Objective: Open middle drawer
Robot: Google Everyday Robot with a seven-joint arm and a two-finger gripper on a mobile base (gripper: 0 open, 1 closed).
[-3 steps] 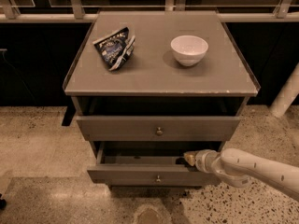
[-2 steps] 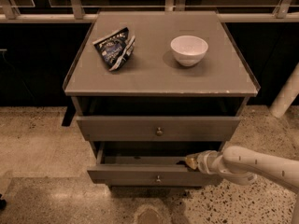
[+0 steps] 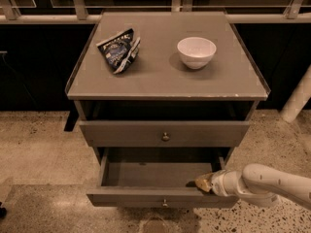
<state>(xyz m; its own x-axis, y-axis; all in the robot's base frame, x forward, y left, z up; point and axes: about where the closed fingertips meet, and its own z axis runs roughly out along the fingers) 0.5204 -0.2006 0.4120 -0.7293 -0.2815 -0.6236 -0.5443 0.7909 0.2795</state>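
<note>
Currently | middle drawer (image 3: 146, 197) stands well out, low near centre | gripper (image 3: 204, 182) at its right front corner, tip just inside front panel, likely hooked there to pull | grip state: can't tell

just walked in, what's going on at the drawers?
The arm reaches in from the right, its gripper at the right front corner of the middle drawer, which stands pulled well out. The drawer above is out only slightly. A white bowl and a crumpled bag sit on the cabinet top.
</note>
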